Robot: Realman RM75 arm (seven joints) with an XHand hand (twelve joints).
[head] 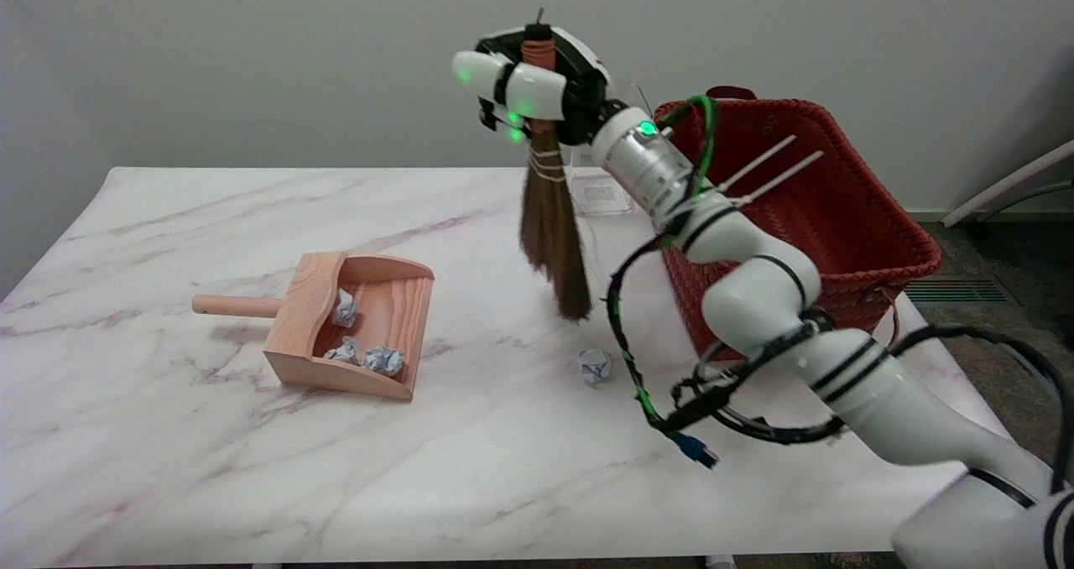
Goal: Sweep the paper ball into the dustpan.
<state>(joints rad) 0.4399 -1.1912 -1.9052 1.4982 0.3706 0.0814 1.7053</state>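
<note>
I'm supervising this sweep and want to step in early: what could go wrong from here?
1. The brown straw broom, gripped by the right hand, hangs above the marble table; a sweep kept that high may pass over the loose crumpled paper ball.
2. A hard stroke could send the ball past the wooden dustpan, or nudge the dustpan, spilling the paper balls already inside.
3. The red woven basket sits beside the arm; a wide backswing might hit it.

Crumpled paper ball [596, 367] on table (dustpan [352, 324] well left)
</note>
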